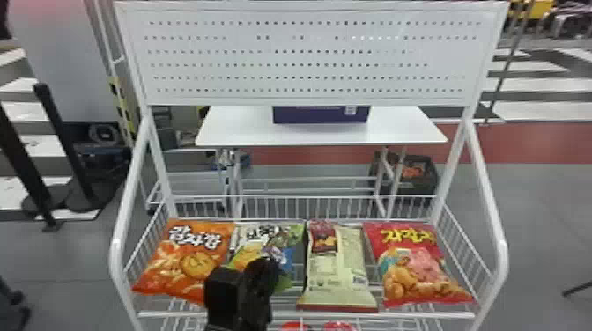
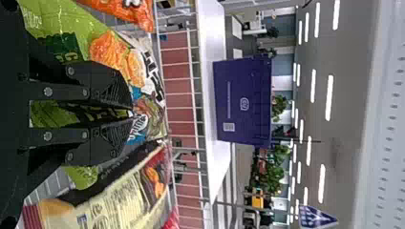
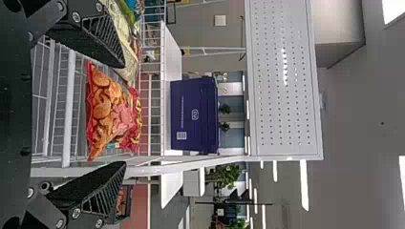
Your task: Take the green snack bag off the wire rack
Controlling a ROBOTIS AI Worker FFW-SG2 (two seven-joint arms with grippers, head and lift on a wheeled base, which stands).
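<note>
My left gripper (image 1: 252, 281) is over the lower front part of the green snack bag (image 1: 287, 242), second from the left on the wire rack (image 1: 308, 315). In the left wrist view, the fingers of my left gripper (image 2: 130, 113) are close together, with green wrapper of the snack bag (image 2: 57, 26) pinched between them; the bag spreads out on both sides. The bag is still among the other bags on the rack. My right gripper (image 3: 123, 113) stands wide apart with nothing between its fingers, in front of the rack's right side.
An orange bag (image 1: 194, 259) lies left of the green one; a cream bag (image 1: 334, 273) and a red-pink bag (image 1: 412, 264) lie to its right. White side rails and a perforated panel (image 1: 308, 57) frame the rack. Behind stands a white table (image 1: 246, 132) with a purple box (image 1: 319, 115).
</note>
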